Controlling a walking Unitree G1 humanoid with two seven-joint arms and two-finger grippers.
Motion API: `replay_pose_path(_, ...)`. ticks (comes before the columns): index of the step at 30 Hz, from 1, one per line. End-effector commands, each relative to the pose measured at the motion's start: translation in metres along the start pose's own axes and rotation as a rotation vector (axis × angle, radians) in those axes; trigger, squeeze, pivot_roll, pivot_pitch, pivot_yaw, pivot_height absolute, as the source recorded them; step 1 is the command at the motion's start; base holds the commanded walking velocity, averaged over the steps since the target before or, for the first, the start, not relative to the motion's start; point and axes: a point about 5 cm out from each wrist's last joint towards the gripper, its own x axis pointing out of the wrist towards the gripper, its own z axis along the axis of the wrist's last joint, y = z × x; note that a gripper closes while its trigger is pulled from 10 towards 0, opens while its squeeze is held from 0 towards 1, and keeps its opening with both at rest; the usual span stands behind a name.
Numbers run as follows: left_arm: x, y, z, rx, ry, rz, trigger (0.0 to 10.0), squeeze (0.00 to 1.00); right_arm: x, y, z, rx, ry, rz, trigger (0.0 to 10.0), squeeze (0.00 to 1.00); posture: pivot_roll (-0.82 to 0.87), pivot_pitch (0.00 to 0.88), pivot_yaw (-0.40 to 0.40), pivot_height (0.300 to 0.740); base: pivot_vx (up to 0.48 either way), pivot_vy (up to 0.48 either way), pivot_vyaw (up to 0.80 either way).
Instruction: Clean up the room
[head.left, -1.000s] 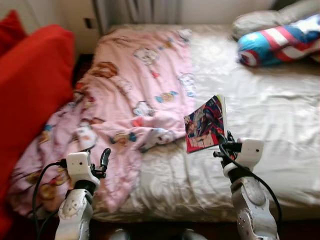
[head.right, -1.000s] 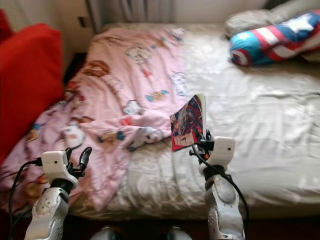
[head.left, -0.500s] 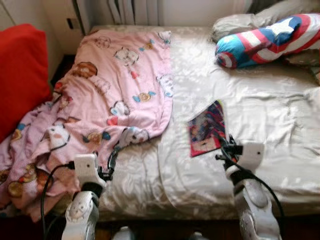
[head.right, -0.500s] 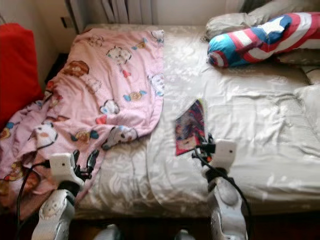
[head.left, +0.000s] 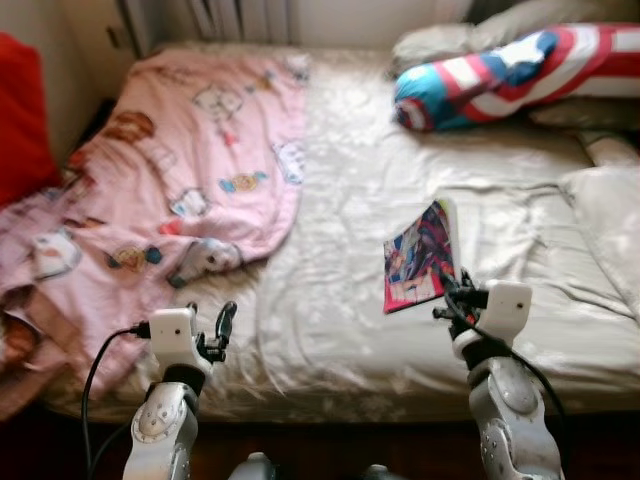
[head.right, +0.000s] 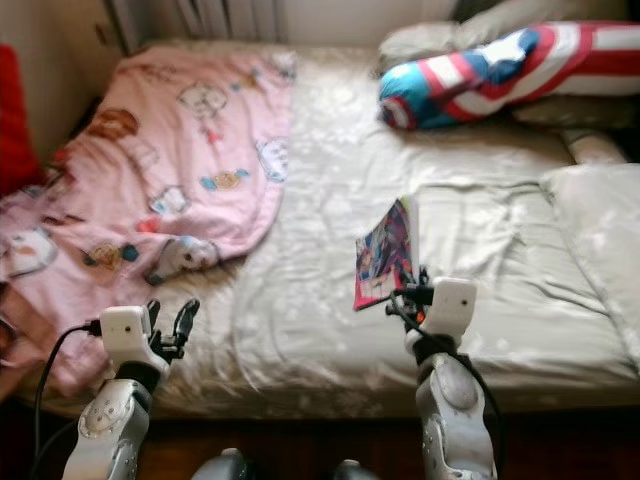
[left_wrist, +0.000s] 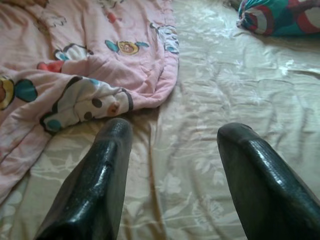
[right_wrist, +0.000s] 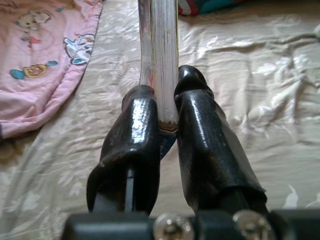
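A thin, colourful comic book (head.left: 420, 255) stands nearly upright over the beige bed sheet (head.left: 340, 200), held by its lower corner. My right gripper (head.left: 455, 295) is shut on it. The right wrist view shows both black fingers (right_wrist: 140, 130) pinching the book's edge (right_wrist: 162, 45). My left gripper (head.left: 215, 325) hovers open near the bed's front edge, with nothing between its fingers (left_wrist: 107, 165). Just beyond it lies the corner of a rumpled pink cartoon blanket (left_wrist: 75, 65), which covers the bed's left half (head.left: 180, 160).
A long pillow in red, white and blue stripes (head.left: 500, 70) lies at the head of the bed with grey pillows (head.left: 440, 40) behind it. A red cushion (head.left: 20, 110) stands at the far left. A folded beige cover (head.left: 610, 210) bulges at the right edge.
The camera has swung to the right, so the bed, blanket and red cushion slid left in the picture. The book stays in my right gripper, and the left gripper stays open.
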Motion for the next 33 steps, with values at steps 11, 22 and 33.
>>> replay_pose_path(11, -0.0010, -0.0018, -0.0007, 0.009, 0.007, -0.001, 10.0, 0.00, 0.0009, 0.0013, 0.0085, -0.018, -0.041, 0.021, 10.0, 0.00, 0.05, 0.210, -0.060, 0.714, 0.000, -0.360, 0.00)
replay_pose_path(22, -0.0009, -0.0038, -0.0015, 0.004, 0.008, -0.003, 10.0, 0.00, 0.0012, 0.0063, 0.0103, -0.052, -0.050, 0.066, 10.0, 0.00, 0.05, 0.210, -0.063, 0.714, 0.000, -0.360, 0.36)
replay_pose_path(33, -0.0008, -0.0042, 0.0015, -0.009, -0.013, -0.013, 10.0, 0.00, 0.0022, 0.0043, 0.0090, -0.044, -0.046, 0.052, 10.0, 0.00, 0.05, 0.205, -0.061, 0.714, 0.000, -0.063, 0.00)
